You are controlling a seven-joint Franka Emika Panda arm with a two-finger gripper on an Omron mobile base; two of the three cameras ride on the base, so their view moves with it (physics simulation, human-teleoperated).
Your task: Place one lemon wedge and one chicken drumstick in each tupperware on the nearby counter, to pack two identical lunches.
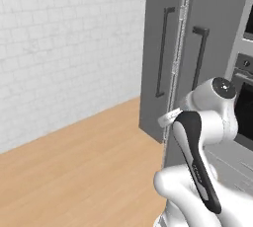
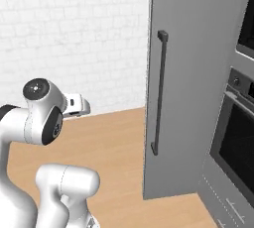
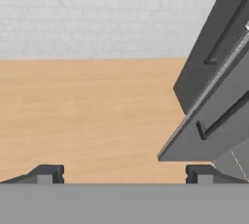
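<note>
Room: white brick wall (image 1: 64, 48), light wood floor (image 3: 87, 116), tall grey fridge (image 2: 193, 83) with 2 doors and dark vertical handles (image 1: 162, 53), built-in oven (image 2: 237, 142) to its right. From here I find no lemons, drumsticks or tupperwares. Gripper (image 3: 124, 173): fingertips (image 3: 48, 173) spread fully wide, holding nothing, above the floor beside the fridge.

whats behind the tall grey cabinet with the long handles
Behind the tall grey cabinet stands a white brick wall, meeting the wooden floor. To the cabinet's right is a built-in oven. One of the cabinet's doors is slightly ajar, but its inside is hidden.
</note>
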